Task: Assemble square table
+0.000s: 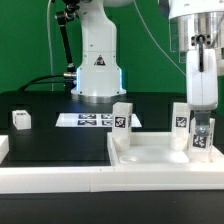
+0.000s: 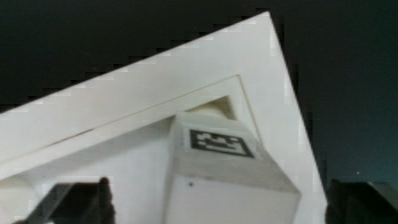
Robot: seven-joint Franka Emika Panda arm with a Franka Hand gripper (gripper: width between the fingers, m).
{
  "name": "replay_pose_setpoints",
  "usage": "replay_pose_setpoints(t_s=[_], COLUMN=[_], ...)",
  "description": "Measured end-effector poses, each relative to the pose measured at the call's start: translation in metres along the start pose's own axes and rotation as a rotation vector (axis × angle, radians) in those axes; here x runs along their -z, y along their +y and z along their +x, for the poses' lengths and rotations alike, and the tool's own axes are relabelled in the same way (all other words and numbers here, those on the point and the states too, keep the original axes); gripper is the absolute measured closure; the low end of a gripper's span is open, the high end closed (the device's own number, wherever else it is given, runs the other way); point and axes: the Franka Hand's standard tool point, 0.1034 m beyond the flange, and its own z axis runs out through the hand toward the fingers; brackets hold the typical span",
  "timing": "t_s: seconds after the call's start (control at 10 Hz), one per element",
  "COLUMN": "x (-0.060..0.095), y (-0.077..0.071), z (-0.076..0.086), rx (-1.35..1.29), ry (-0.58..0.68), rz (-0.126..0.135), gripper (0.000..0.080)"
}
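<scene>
Slab (image 1: pixel 160 155): the square tabletop lies flat on the table, pushed against the white rail (image 1: pixel 60 178) at the front edge; every place below is given from it.
Legs on the slab: one leg (image 1: pixel 122 122) stands upright at its far corner on the exterior view's left; a second (image 1: pixel 181 117) stands at the far corner on the right.
Leg being released: a third leg (image 1: pixel 202 139) sits at the slab's near right corner, right under the gripper (image 1: pixel 203 122).
Loose leg: a fourth (image 1: pixel 21 120) waits well apart from the slab, off to the exterior view's left.
Gripper: its fingers reach down around the third leg's top and are opening to release it (the wrist view shows both dark fingertips (image 2: pixel 75 200) flanking the tagged leg (image 2: pixel 222 160)).
Step, as judged: seating this leg in the slab's corner.
Doing it well: the arm should keep the leg upright, press straight down, and turn without letting the slab slide off the rail.
Risk: a tilted leg may jam.
Marker board (image 1: pixel 88 120): lies beyond the slab, toward the robot base.
</scene>
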Motion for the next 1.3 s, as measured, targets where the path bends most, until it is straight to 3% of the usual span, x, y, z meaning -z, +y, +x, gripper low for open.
replay_pose_setpoints(t_s=[0.4,0.6,1.3], x=[-0.0002,0.0011,0.0017], y=[-0.0001,0.0018,-0.0007], z=[0.0006,-0.0009,0.0007], rx=[0.364,0.551,1.168], ry=[0.003,0.019,0.065], rz=[0.001,-0.033,-0.055], gripper=[0.0150,0.0151,0.0151])
